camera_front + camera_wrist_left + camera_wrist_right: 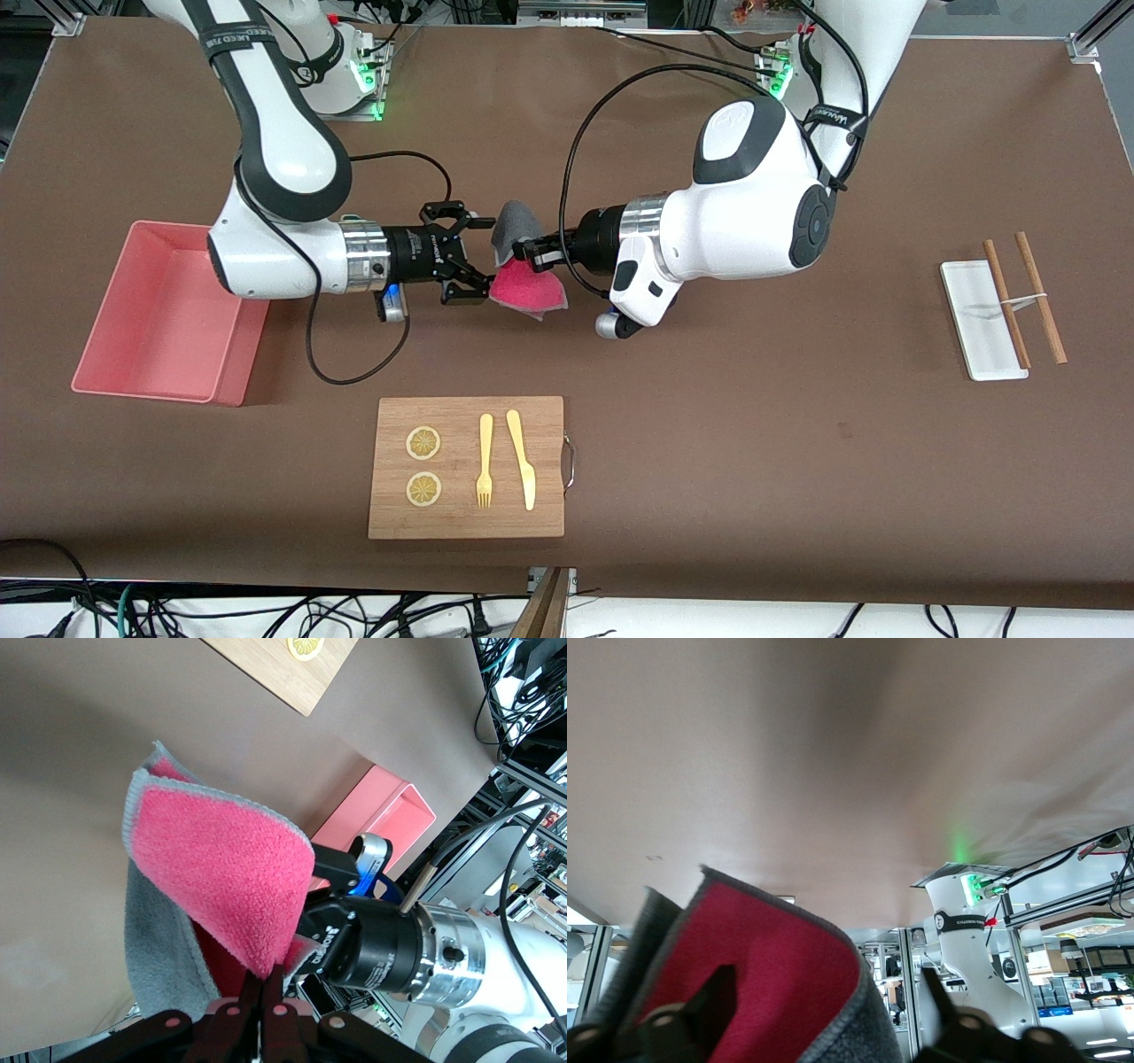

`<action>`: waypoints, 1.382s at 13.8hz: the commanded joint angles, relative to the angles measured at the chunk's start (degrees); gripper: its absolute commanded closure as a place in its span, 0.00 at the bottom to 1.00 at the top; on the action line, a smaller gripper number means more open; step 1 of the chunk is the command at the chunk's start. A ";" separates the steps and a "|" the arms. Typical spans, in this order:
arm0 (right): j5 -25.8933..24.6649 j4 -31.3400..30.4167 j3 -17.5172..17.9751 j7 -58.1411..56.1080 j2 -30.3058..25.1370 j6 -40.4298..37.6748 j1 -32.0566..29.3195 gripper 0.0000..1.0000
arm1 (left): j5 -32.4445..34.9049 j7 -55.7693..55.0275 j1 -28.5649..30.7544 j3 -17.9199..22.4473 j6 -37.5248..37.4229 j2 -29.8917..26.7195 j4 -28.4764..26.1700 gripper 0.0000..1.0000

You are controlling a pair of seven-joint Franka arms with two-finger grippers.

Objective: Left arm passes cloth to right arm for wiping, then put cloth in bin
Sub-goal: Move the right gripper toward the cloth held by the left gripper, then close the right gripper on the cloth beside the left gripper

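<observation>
Cloth (524, 282) hung mid-table, away from every edge, pinched by the left gripper (530, 254); soft, light, limp; best taken at a free hanging fold; right gripper (471, 253) beside it, fingers wide, not yet holding; bin (133, 372) unused.

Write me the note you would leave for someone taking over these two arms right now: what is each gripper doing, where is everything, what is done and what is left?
Left gripper: shut on the cloth, held up over the bare table between the arms.
Right gripper: open, its fingers spread around the cloth's edge, not closed on it.
Bin: at the right arm's end of the table, nothing visible in it.
Done: cloth picked up and brought to the handover point.
Left: right gripper closes, left gripper lets go, wiping, then cloth into the bin.
</observation>
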 commanded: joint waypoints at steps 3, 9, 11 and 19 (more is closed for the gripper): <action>8.41 -1.93 0.05 0.22 -0.38 1.27 0.44 1.00 | -1.00 -0.58 0.09 0.22 -0.01 -0.24 0.58 1.00; 8.77 -1.49 0.05 0.22 -0.12 1.36 0.53 1.00 | -1.00 -0.58 0.09 0.22 -0.01 -0.24 0.58 0.99; 8.77 -1.40 -0.04 0.13 -0.12 1.36 0.62 1.00 | -0.83 -0.50 0.27 0.31 -0.10 -0.24 0.58 0.98; 8.16 -1.05 -0.04 0.04 0.67 1.27 1.06 1.00 | -0.39 -0.41 1.23 0.66 -0.71 -1.12 -0.12 0.46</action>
